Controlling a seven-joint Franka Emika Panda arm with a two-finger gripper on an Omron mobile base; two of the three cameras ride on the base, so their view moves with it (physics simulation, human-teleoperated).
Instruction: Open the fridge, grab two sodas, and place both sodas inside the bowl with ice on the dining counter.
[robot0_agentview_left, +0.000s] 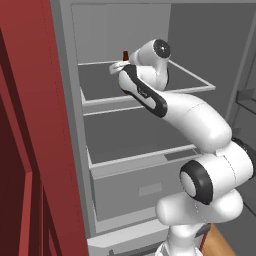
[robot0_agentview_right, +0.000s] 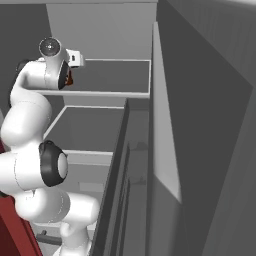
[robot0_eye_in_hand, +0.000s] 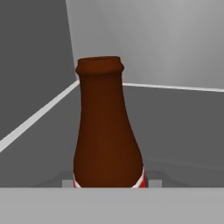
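Note:
The fridge (robot0_agentview_left: 66, 125) stands open, grey inside with white-edged shelves. On its upper shelf (robot0_agentview_left: 199, 82) a soda (robot0_eye_in_hand: 107, 131) stands upright, a dark brown bottle with a red label at its base. Its neck (robot0_agentview_left: 125, 55) pokes up just behind my hand, and a sliver of the soda (robot0_agentview_right: 69, 79) shows beside the wrist. My gripper (robot0_eye_in_hand: 107, 183) reaches in over that shelf and is shut on the soda's lower body, with a finger on each side. The gripper (robot0_agentview_left: 120, 67) is mostly hidden by the hand. The bowl with ice and the dining counter are out of view.
A dark red cabinet panel (robot0_agentview_left: 25, 130) flanks the fridge on the left. The open fridge door (robot0_agentview_right: 200, 130) with its door shelves stands close on the right. Below the upper shelf lie a second shelf (robot0_agentview_left: 135, 135) and a pale drawer (robot0_agentview_left: 145, 187).

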